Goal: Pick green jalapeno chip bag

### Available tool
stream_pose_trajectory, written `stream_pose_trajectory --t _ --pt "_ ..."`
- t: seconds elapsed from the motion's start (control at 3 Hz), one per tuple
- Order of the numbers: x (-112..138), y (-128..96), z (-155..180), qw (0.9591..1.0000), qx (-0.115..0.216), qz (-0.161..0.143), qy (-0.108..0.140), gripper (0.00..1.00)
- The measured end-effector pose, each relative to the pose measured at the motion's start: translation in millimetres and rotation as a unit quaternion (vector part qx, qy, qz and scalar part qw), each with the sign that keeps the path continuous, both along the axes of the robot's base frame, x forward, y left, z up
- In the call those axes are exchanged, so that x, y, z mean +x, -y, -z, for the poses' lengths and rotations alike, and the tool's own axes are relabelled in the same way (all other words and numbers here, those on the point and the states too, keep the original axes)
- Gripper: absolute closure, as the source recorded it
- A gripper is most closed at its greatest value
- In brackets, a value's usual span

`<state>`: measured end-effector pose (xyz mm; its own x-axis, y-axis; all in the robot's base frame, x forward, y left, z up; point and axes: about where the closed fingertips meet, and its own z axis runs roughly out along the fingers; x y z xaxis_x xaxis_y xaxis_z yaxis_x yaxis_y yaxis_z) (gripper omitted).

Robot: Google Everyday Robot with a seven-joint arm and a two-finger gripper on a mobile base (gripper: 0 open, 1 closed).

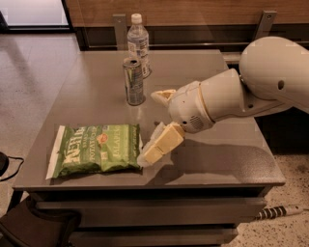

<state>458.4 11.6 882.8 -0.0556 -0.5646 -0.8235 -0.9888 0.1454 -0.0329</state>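
Two fingers [161, 142] of the gripper [152, 125] stand wide apart at the green jalapeno chip bag's [96, 149] arm-side end; straddle that seam squarely, then close gently.

Your chip bag [96, 148] is crinkly green film with a soft sheen and white end seams. The table [217, 164] under it has a smooth grey top, semi-gloss, with faint reflections in it. The can [133, 82] looks like shiny bare metal, and the bottle [138, 43] behind it is clear plastic with a white cap. Your gripper [150, 126] sits at the bag's right edge, low over the table, its matt cream fingers spread wide. The arm [231, 96] has a smooth off-white shell. The floor [34, 77] looks like polished speckled stone, and the wall panel [193, 12] like brown wood.
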Motion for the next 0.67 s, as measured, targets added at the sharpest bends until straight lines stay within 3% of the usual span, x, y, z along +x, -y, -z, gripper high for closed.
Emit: stream_pose_trajectory --t 0.33,0.67 --pt "-4.7 -28.6 -2.0 0.9991 0.041 0.003 0.007 0.00" --pt "-4.7 -28.7 -2.0 0.9991 0.041 0.003 0.007 0.00"
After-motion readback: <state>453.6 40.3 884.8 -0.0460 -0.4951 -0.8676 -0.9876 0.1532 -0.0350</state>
